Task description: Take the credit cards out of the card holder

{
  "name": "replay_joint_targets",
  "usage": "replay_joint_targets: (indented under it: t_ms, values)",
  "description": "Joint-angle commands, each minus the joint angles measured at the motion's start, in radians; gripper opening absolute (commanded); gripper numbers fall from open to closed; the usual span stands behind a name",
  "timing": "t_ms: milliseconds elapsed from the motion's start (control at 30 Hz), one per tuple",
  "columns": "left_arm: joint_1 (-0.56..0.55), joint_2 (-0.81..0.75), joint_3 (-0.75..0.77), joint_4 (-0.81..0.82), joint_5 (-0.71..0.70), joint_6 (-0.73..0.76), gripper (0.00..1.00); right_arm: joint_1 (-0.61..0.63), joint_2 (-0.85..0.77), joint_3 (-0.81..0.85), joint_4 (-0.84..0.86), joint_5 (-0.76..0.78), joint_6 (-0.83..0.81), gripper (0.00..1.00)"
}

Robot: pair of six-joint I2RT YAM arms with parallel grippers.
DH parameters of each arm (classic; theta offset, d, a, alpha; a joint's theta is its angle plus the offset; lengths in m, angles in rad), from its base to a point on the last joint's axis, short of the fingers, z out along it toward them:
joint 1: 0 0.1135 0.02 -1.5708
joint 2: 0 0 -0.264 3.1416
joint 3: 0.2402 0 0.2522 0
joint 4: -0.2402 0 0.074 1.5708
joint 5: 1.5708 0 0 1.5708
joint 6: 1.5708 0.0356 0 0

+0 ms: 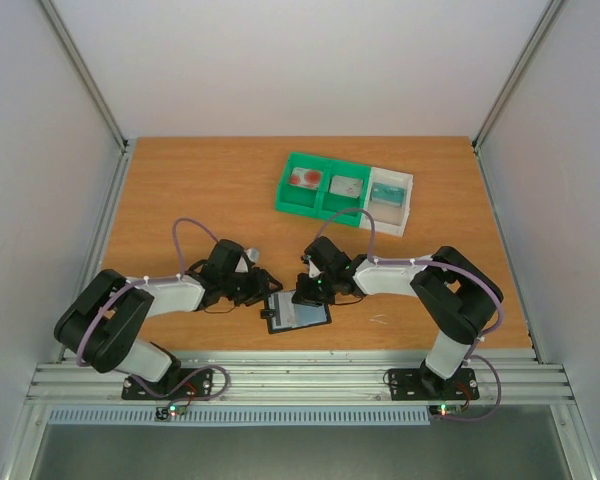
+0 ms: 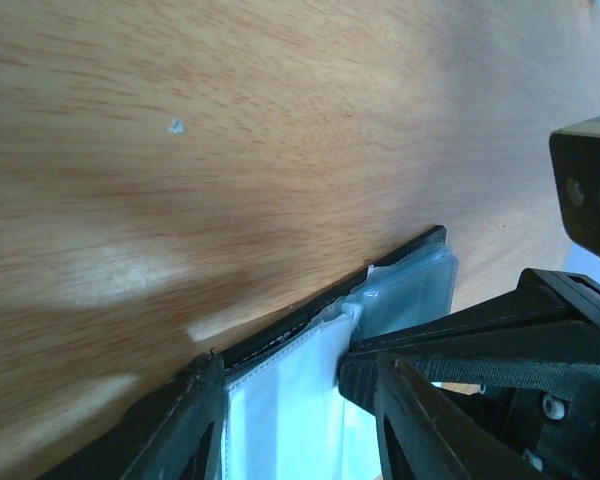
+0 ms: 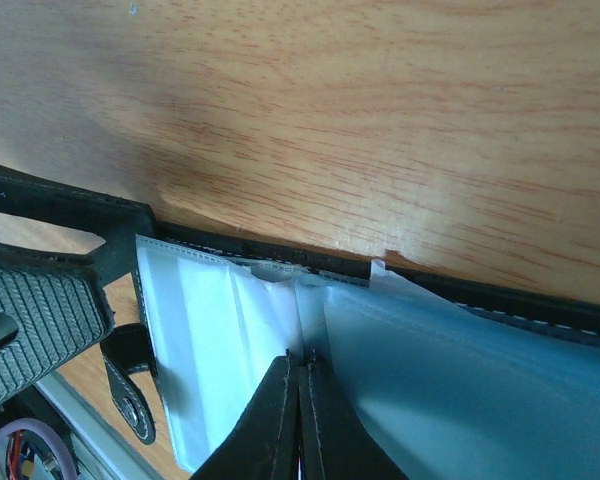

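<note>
The black card holder [image 1: 302,314] lies open on the table between the two arms, with its clear blue-grey pockets [image 2: 280,400] facing up. My left gripper [image 1: 264,291] is open over its left half, one finger [image 2: 170,420] at the black edge and the other finger [image 2: 380,385] against the pocket fold. My right gripper [image 1: 306,293] is shut, and its tips [image 3: 300,372] press on the middle fold of the pockets [image 3: 450,380]. Whether a card is inside, I cannot tell. Three credit cards lie in the trays: a whitish one with red marks [image 1: 306,180], a greyish one [image 1: 346,186] and a teal one [image 1: 387,192].
A green compartment tray [image 1: 320,205] and a white tray [image 1: 405,200] beside it stand at the back right. The holder's snap strap [image 3: 130,400] sticks out at its left edge. Metal rails run along the near table edge [image 1: 300,375].
</note>
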Motion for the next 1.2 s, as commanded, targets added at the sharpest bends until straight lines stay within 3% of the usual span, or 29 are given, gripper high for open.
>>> replay_joint_targets:
  t_ms: [0, 267, 500, 633, 867, 1167]
  values:
    - [0.0, 0.036, 0.012, 0.057, 0.011, 0.003, 0.42, 0.009, 0.039, -0.038, -0.06, 0.074, 0.012, 0.01]
    - [0.0, 0.013, -0.009, 0.104, 0.061, -0.041, 0.32, 0.01, 0.033, -0.046, -0.055, 0.083, 0.02, 0.01]
    - [0.0, 0.007, -0.017, 0.114, 0.086, -0.068, 0.1, 0.009, 0.011, -0.048, -0.047, 0.08, 0.027, 0.02]
    - [0.001, 0.015, 0.003, 0.066, 0.08, -0.056, 0.01, 0.009, -0.025, -0.037, -0.082, 0.087, 0.015, 0.08]
    - [0.001, 0.015, 0.046, -0.044, 0.069, -0.006, 0.02, 0.008, -0.12, 0.016, -0.259, 0.178, -0.082, 0.22]
    - [0.0, 0.031, 0.048, -0.03, 0.091, -0.009, 0.06, -0.021, -0.189, 0.002, -0.356, 0.286, -0.137, 0.32]
